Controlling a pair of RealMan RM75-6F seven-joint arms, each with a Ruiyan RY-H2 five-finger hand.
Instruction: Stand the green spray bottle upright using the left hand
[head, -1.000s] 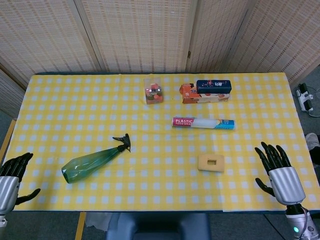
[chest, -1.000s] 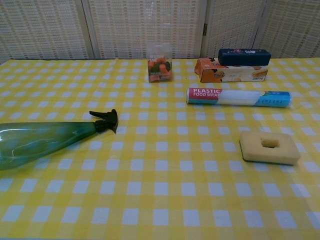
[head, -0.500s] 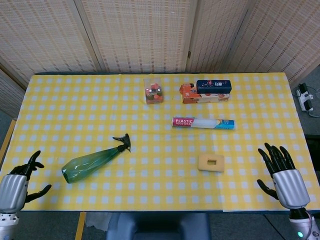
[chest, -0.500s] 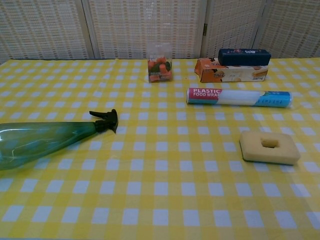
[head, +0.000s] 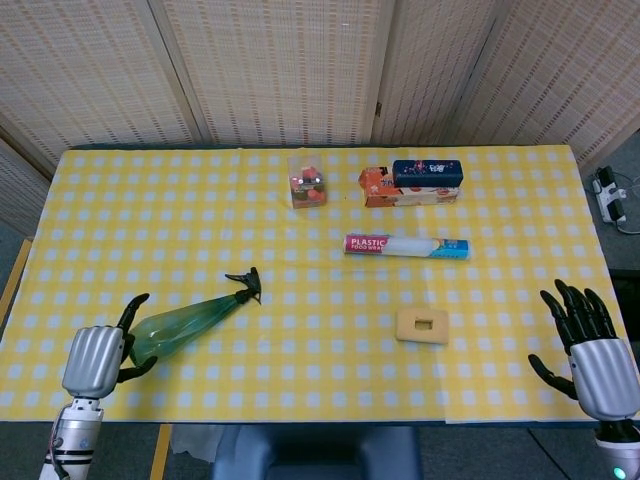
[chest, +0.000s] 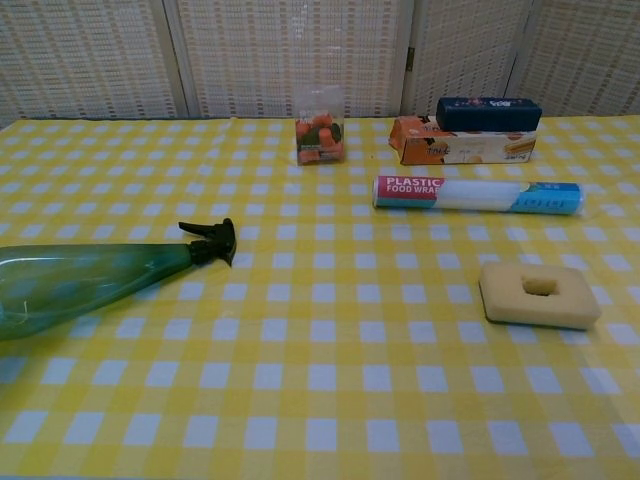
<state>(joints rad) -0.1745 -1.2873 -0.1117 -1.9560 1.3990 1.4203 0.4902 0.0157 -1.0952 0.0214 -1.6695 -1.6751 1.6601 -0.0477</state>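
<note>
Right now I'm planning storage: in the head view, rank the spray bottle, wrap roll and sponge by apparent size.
1. Spray bottle
2. Wrap roll, shorter and thinner
3. Sponge

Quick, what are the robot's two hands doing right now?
Left hand: open at the base of the green spray bottle, not gripping it.
Right hand: open, holding nothing.

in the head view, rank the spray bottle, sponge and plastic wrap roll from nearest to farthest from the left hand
From the left hand:
1. Green spray bottle, lying right beside the hand at the table's near left.
2. Sponge, near edge, right of centre.
3. Plastic wrap roll, farther back on the right.
</note>
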